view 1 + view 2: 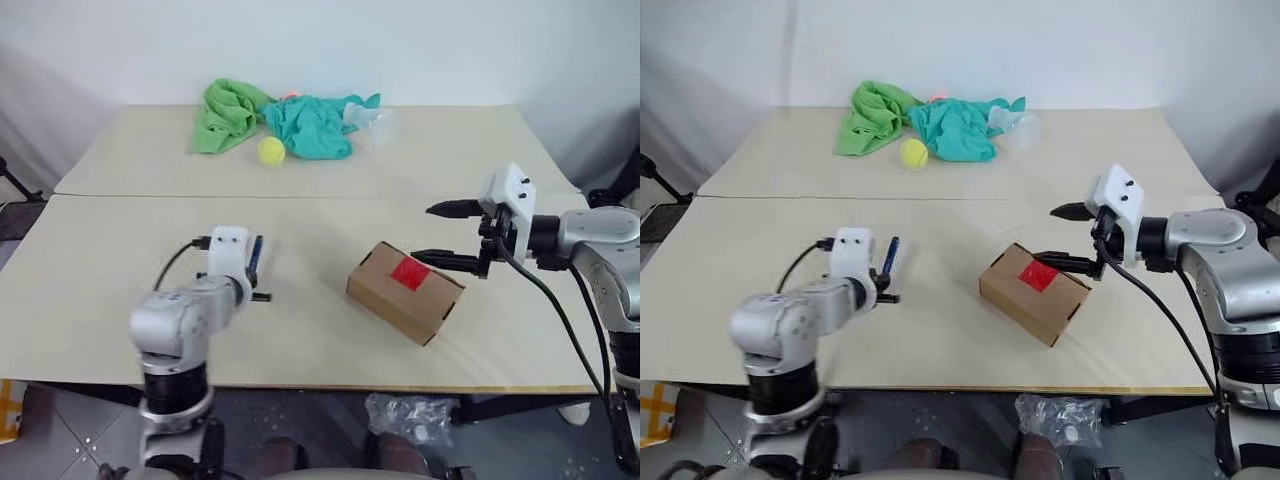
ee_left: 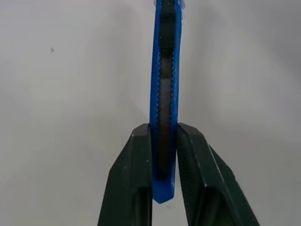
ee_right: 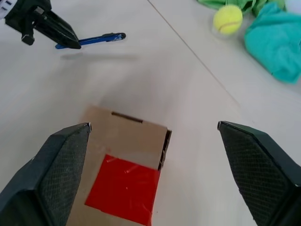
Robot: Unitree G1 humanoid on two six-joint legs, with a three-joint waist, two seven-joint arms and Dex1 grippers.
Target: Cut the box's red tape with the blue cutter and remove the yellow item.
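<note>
The brown box (image 1: 405, 292) lies closed on the table at centre right, with the red tape (image 1: 410, 272) across its top seam. My right gripper (image 1: 445, 235) hovers open just right of and above the box; between its fingers the right wrist view takes in the box (image 3: 127, 132) and the tape (image 3: 124, 188). Left of the box, my left gripper (image 1: 256, 285) is shut on the blue cutter (image 1: 255, 258), which sticks out past the fingers (image 2: 131, 188) and is clamped near its blade end. The yellow item is hidden.
At the table's far side lie a green cloth (image 1: 228, 115), a teal cloth (image 1: 312, 125), a tennis ball (image 1: 271, 150) and some clear plastic (image 1: 375, 125). A seam runs across the tabletop (image 1: 330, 195). A plastic bag (image 1: 410, 415) lies on the floor below the front edge.
</note>
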